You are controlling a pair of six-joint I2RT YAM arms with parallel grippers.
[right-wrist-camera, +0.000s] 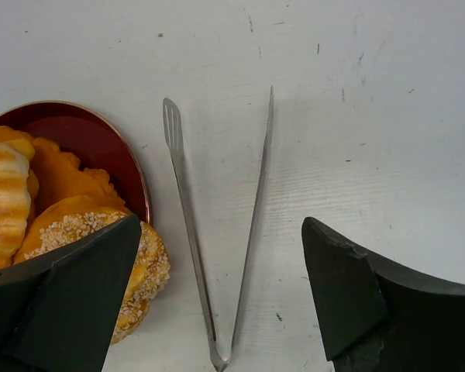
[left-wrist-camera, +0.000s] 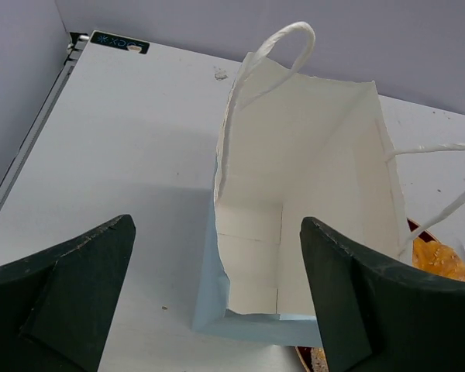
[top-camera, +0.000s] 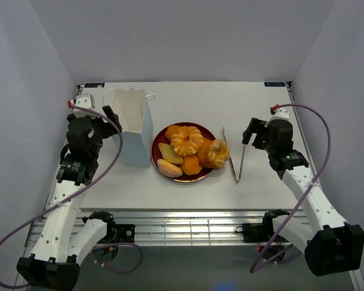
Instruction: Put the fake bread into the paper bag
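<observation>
Leftmost, the left gripper (left-wrist-camera: 217, 223) is held wide open and empty just beside the upright paper bag (top-camera: 133, 130), itself left of the plate (top-camera: 155, 151). The fake bread (top-camera: 188, 142) is piled on the plate. Right of the plate, tongs (top-camera: 233, 157) are laid on bare table (top-camera: 230, 103), overhung by the right gripper (right-wrist-camera: 221, 223), spread wide, empty.

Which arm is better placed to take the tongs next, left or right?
Right. The right gripper is open over the tongs, beside the plate; the left gripper is across the plate, facing the paper bag.
</observation>
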